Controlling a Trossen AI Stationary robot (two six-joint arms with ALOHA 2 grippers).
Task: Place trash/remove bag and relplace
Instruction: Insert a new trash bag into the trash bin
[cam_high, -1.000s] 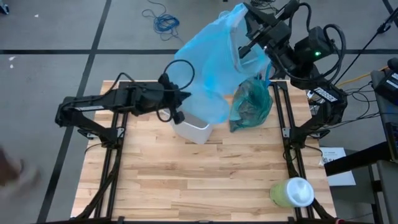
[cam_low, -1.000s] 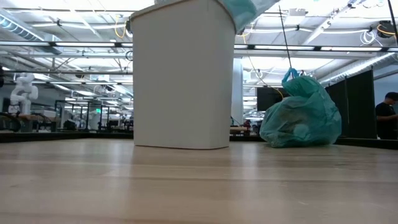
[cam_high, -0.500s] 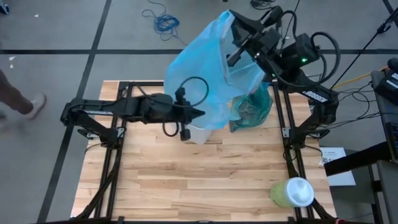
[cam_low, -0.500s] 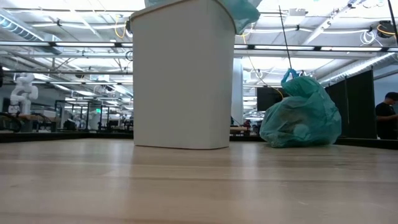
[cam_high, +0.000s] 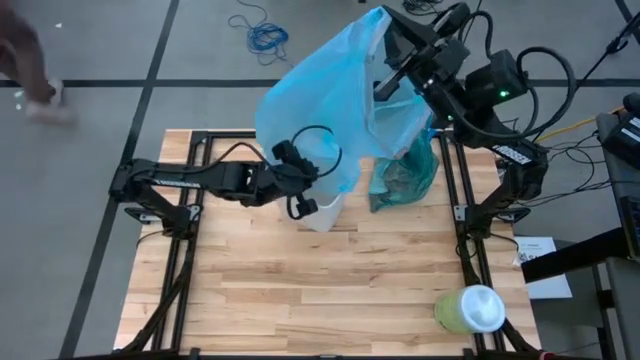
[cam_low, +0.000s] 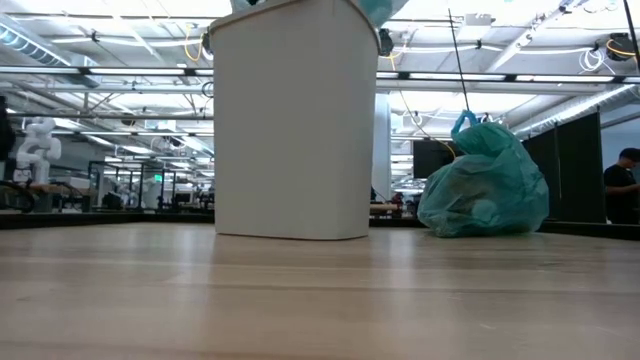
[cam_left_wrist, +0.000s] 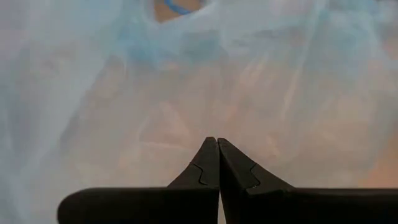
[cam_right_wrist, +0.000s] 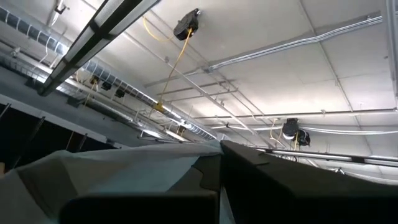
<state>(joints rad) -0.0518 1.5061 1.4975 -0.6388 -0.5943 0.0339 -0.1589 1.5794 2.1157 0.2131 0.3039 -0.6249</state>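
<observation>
Sky-blue bag (cam_high: 330, 110): right tool (cam_high: 385, 88) clamped on it; left tool (cam_high: 318, 172) closed, outside.

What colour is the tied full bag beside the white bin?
Teal-green, clearest in the low view.

sky-blue bag (cam_high: 325, 110), teal liner (cam_low: 484, 185), white bin (cam_low: 292, 120)

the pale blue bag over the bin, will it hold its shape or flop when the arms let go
Probably flop: the pale blue bag is thin, see-through film, billowing and creased above the white bin. It looks very light, so it may drift or slide off rather than settle. The right gripper holds one edge up.
</observation>
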